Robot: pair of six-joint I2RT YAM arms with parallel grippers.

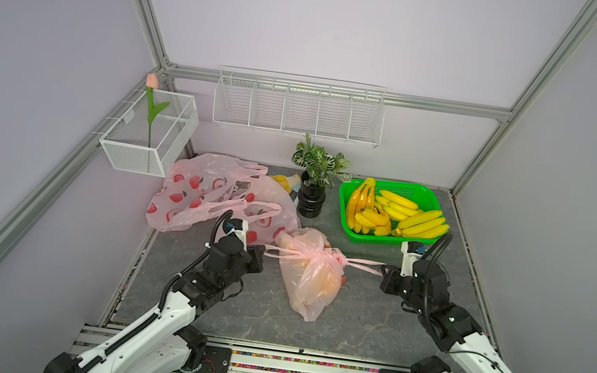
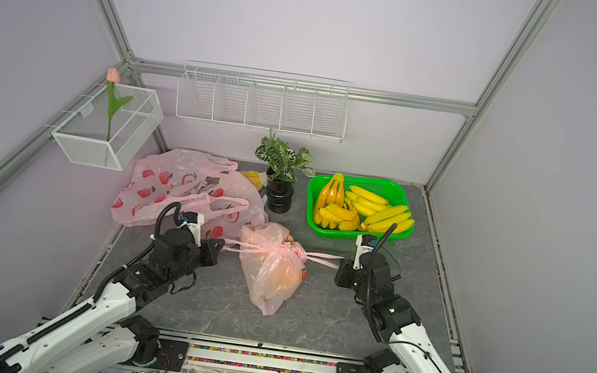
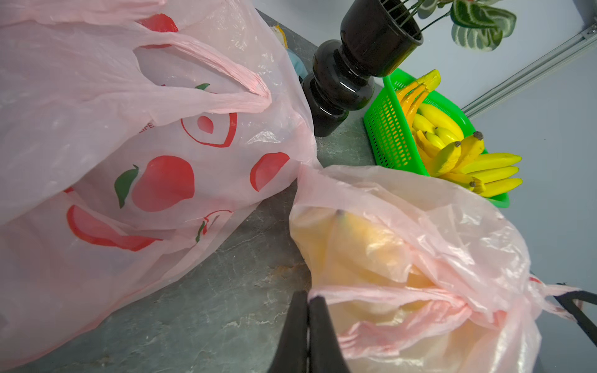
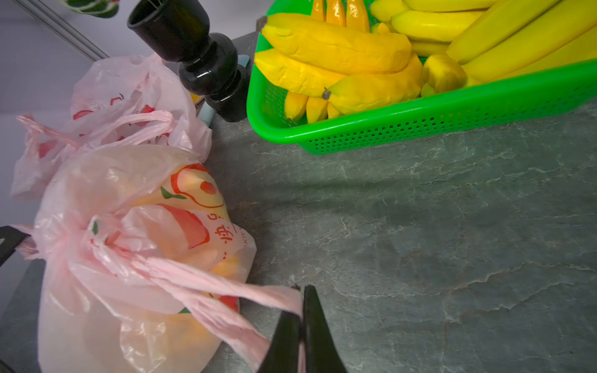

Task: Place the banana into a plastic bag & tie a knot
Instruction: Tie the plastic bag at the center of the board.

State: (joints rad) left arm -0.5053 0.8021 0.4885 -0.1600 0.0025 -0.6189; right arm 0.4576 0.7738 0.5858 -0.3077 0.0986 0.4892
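The banana (image 3: 361, 245) lies inside the bag (image 1: 309, 277) mid-bench, its handles already crossed into a knot (image 1: 323, 257). The left gripper (image 1: 264, 250) and right gripper (image 1: 383, 270) each pinch a taut handle end (image 1: 365, 265), jaws closed. Probably only final tightening and release remain.

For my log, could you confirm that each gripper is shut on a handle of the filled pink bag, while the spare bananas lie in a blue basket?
Not quite: the basket is green, not blue, as the right wrist view shows. The rest holds: left gripper and right gripper are each shut on a handle of the filled pink bag, spare bananas in the basket.
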